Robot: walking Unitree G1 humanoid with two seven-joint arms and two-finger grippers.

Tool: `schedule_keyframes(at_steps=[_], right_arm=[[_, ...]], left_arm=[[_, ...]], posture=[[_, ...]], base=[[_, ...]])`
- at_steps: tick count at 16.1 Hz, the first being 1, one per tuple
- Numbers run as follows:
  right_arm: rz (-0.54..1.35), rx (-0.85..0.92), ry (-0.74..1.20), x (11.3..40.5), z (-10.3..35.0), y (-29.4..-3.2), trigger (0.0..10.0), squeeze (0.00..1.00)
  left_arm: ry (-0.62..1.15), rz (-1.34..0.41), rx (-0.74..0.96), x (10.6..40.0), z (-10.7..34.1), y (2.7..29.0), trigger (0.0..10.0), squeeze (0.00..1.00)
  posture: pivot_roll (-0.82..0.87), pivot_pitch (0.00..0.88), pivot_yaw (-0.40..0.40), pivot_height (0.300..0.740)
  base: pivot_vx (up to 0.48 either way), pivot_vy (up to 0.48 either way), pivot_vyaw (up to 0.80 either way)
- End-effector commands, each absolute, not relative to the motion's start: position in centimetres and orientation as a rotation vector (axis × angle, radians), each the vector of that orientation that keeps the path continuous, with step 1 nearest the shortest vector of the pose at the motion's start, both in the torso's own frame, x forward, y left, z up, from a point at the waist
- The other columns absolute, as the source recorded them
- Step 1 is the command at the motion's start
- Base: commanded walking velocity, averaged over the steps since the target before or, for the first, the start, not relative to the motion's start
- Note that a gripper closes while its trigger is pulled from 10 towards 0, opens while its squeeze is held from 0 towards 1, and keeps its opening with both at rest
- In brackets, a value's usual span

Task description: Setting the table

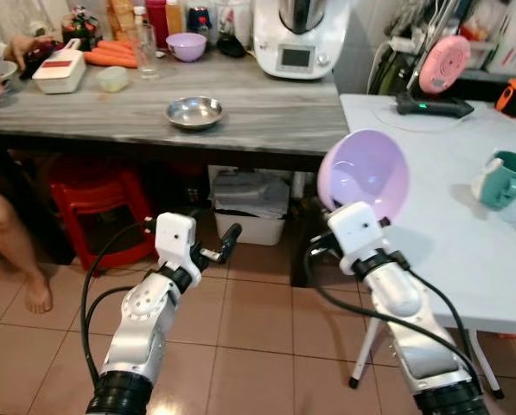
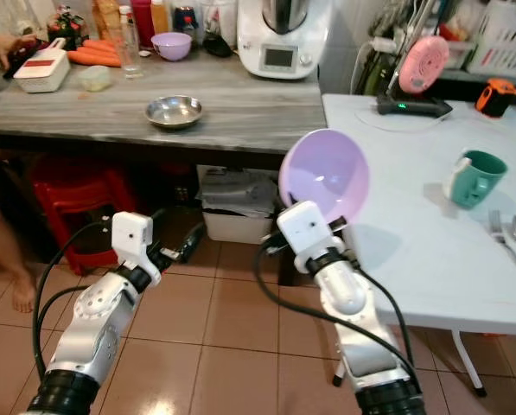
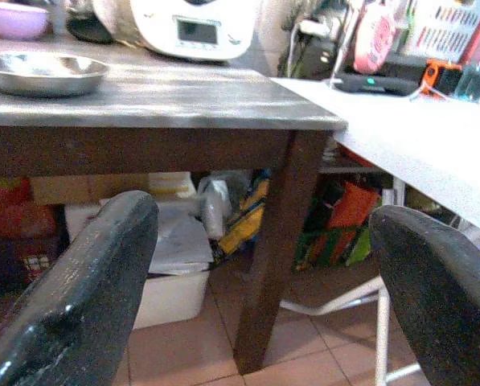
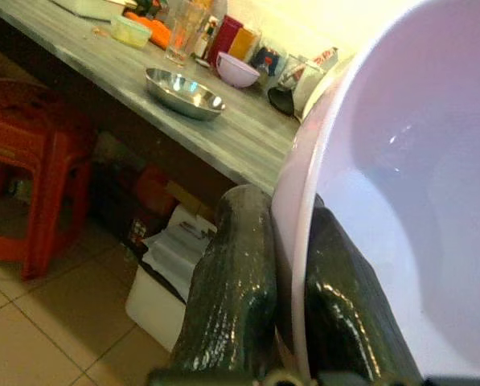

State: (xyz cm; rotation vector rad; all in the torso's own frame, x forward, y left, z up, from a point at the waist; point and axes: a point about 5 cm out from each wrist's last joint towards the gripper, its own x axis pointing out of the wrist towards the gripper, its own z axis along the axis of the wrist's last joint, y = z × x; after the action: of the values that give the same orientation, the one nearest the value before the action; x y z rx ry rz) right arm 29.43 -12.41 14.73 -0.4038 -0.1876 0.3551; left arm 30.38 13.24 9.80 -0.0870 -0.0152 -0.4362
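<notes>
Your right end effector (image 1: 354, 207) sits low in the centre-right of the frame, clenched on the rim of a lilac bowl (image 1: 364, 176) tipped on edge beside the white tabletop's (image 1: 448, 225) near corner. Your left end effector (image 1: 223, 244), lower left, is released, fingers spread over the tiled floor (image 1: 258, 328). On the white tabletop stands a teal mug (image 1: 505, 178); a steel bowl (image 1: 194, 111) rests on the grey wooden tabletop (image 1: 266, 112), upper centre.

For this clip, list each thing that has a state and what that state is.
Right gripper: fingers shut on the rim of the lilac bowl, held tilted on its side beside the white table.
Left gripper: fingers open, holding nothing.
Steel bowl: upright, empty, on the grey counter.
Green mug: upright on the white table.
</notes>
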Motion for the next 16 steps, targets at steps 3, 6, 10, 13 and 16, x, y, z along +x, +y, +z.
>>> schedule_keyframes(at_steps=[3,6,10,13,16], right_arm=[[0.374,-0.403,-0.235,29.45,15.65,-11.62,10.0,0.00],[0.377,-0.403,-0.237,29.44,15.63,-11.55,10.0,0.00],[0.381,-0.404,-0.237,29.44,15.64,-11.50,10.0,0.00],[0.384,-0.405,-0.238,29.44,15.64,-11.46,10.0,0.00],[0.382,-0.405,-0.238,29.44,15.64,-11.48,10.0,0.00]], left_arm=[[-0.014,-0.412,-0.065,30.44,9.83,14.18,10.0,0.00],[-0.014,-0.411,-0.065,30.45,9.78,14.11,10.0,0.00],[-0.012,-0.416,-0.067,30.42,9.73,13.92,10.0,0.00],[-0.012,-0.415,-0.066,30.45,9.72,13.89,10.0,0.00],[-0.012,-0.413,-0.065,30.47,9.72,13.89,10.0,0.00]], posture=[[-0.03,0.018,-0.025,0.740],[-0.03,0.018,-0.025,0.740],[-0.03,0.021,-0.026,0.740],[-0.03,0.021,-0.026,0.740],[-0.03,0.021,-0.026,0.740]], base=[[0.000,0.345,0.00],[0.000,0.347,0.00],[0.000,0.346,0.00],[0.000,0.347,0.00],[0.000,0.346,0.00]])
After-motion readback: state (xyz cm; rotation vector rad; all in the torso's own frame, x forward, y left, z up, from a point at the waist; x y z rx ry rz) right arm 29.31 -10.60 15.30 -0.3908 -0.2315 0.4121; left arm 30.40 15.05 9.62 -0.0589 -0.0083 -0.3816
